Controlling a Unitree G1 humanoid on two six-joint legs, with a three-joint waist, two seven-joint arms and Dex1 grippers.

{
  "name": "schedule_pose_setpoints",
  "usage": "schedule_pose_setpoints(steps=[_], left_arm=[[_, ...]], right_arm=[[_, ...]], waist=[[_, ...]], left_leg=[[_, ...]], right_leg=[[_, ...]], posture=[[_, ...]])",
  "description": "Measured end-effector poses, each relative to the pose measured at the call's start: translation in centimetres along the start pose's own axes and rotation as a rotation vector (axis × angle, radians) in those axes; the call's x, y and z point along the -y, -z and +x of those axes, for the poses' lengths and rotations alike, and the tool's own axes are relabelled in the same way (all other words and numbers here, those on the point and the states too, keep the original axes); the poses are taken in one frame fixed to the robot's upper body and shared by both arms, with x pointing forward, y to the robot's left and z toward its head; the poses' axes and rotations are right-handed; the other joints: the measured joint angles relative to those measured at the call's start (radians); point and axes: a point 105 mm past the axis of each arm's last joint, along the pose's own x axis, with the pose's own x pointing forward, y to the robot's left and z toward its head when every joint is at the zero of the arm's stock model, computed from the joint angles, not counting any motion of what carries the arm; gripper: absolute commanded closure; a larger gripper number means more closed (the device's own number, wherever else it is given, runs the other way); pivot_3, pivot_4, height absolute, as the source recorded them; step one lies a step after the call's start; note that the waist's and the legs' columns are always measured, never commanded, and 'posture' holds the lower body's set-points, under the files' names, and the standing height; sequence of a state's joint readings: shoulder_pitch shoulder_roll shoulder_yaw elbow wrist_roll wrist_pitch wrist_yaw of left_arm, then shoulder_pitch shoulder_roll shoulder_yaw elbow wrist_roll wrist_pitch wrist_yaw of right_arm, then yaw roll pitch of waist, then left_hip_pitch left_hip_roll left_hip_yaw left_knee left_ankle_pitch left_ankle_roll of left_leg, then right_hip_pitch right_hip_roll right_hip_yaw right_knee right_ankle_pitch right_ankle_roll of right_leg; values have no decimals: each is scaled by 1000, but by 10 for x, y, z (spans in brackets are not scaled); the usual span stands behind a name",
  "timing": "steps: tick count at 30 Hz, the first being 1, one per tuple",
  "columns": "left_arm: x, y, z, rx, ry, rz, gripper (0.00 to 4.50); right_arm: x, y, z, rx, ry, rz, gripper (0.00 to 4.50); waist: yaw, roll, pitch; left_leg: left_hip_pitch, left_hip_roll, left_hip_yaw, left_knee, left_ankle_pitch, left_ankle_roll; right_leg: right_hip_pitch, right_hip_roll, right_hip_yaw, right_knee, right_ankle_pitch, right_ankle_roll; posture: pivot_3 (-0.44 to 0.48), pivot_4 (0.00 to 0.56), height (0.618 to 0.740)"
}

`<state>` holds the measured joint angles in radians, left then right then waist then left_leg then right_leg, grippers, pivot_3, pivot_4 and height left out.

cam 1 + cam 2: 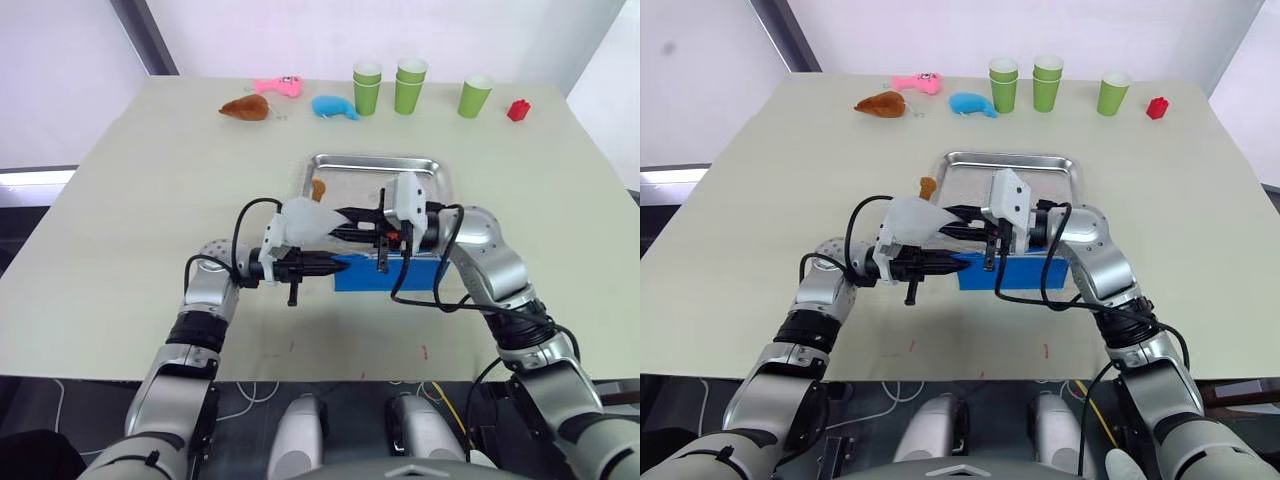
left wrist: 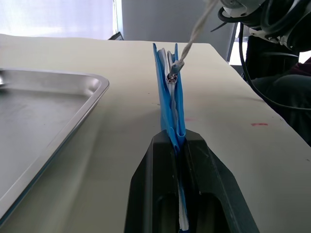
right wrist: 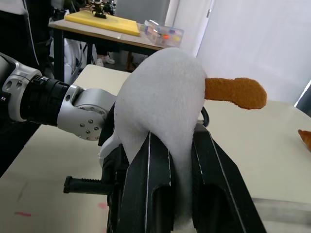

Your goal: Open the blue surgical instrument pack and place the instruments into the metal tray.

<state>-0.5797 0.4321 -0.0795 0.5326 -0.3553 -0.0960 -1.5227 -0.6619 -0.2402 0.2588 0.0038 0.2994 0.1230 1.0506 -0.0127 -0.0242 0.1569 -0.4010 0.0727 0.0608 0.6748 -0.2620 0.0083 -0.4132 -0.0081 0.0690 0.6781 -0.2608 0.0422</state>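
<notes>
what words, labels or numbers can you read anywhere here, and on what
None can be read.
Flat blue fabric surgical instrument pack, clamped edge-on in the left end effector: no lettering shows on it.
Three stacks of green paper cups, shiny steel tray, small red block: plain.
Clear boxes on the background bench: coloured marks, too small to read.

Along the tabletop's far edge: three green cup stacks (image 1: 367, 88); one red block (image 1: 518, 110); one pink toy (image 1: 279, 86); one blue whale (image 1: 334, 107); one brown toy (image 1: 246, 107); mid-table, one metal tray (image 1: 375, 161); one blue surgical instrument pack (image 1: 385, 274).
</notes>
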Motion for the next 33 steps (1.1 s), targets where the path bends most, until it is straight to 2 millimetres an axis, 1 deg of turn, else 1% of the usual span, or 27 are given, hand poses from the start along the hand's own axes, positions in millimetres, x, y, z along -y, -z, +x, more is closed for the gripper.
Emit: schedule_pose_setpoints(steps=[2,5,8,9,10,13,16,17,18,20,21,22,24,26,28,31,32,33], left_arm=[[0,0,0,0,0,1,4500],[0,0,0,-1,-1,3,4500],[-1,-1,0,0,-1,9,4500],[-1,-1,0,-2,-1,10,4500],[-1,0,0,-2,-1,10,4500],[-1,0,0,-2,0,9,4500],[0,0,0,-1,2,9,4500],[0,0,0,-1,2,9,4500],[0,0,0,-1,2,8,4500],[0,0,0,-1,2,8,4500],[0,0,0,-1,2,8,4500],[0,0,0,-1,3,8,4500],[0,0,1,-1,3,7,4500],[0,0,1,0,2,7,4500],[0,0,1,1,2,8,4500],[0,0,1,1,1,9,4500],[0,0,1,1,1,10,4500],[0,0,1,0,-1,10,4500]], right_arm=[[-5,5,-2,-15,-16,-22,4452],[-10,8,-6,-43,-50,-81,4452],[-25,19,-12,-94,-132,-145,4452],[-32,26,-15,-122,-178,-167,4452],[-36,30,-16,-141,-203,-180,4452],[-42,35,-18,-167,-247,-195,4452],[-42,36,-21,-177,-253,-192,3276],[-42,37,-21,-181,-252,-189,2711],[-42,37,-22,-185,-251,-185,2288],[-43,39,-24,-189,-245,-179,1066],[-42,39,-24,-190,-244,-179,845],[-42,39,-24,-190,-241,-179,475],[-40,38,-25,-189,-225,-183,126],[-37,37,-27,-194,-210,-187,126],[-32,35,-37,-200,-173,-184,126],[-29,34,-42,-202,-153,-179,126],[-25,32,-49,-200,-122,-168,126],[-19,26,-60,-186,-70,-128,126]], waist=[[-1,0,0],[0,0,0],[0,0,0],[-1,0,0],[-1,0,0],[-1,0,0],[0,0,0],[0,0,0],[1,0,0],[0,0,0],[0,0,0],[0,0,0],[1,0,0],[1,0,0],[2,0,0],[2,0,0],[2,0,0],[1,0,0]], left_leg=[[0,0,0,0,0,0],[0,0,0,0,0,0],[0,0,0,0,0,0],[0,0,1,0,0,0],[1,0,1,0,0,0],[1,0,0,0,0,0],[1,0,0,0,0,0],[1,0,1,0,0,0],[1,0,0,0,0,0],[1,0,0,0,0,0],[1,0,1,0,0,0],[1,0,1,0,0,0],[1,0,0,0,0,0],[1,0,1,0,0,0],[1,0,1,0,0,0],[1,0,1,0,0,0],[1,0,1,0,0,0],[1,0,1,0,0,0]], right_leg=[[0,0,0,0,0,0],[0,0,0,0,0,0],[0,0,0,0,0,0],[0,0,0,0,0,0],[0,0,0,0,0,0],[0,0,0,0,0,0],[0,0,0,0,0,0],[0,0,0,0,0,0],[0,0,0,0,0,0],[0,0,0,0,0,0],[0,0,0,0,0,0],[0,0,0,0,0,0],[0,0,0,0,0,0],[0,0,0,0,0,0],[0,0,0,0,0,0],[0,0,0,0,0,0],[0,0,0,0,0,0],[0,0,0,0,0,0]], posture=[[0,150,739],[0,150,739],[0,150,739],[0,150,739],[0,150,739],[0,150,739],[0,150,739],[0,150,739],[0,150,739],[0,150,739],[0,150,739],[0,150,739],[0,150,739],[0,150,739],[0,150,739],[0,150,739],[0,150,739],[0,150,739]])
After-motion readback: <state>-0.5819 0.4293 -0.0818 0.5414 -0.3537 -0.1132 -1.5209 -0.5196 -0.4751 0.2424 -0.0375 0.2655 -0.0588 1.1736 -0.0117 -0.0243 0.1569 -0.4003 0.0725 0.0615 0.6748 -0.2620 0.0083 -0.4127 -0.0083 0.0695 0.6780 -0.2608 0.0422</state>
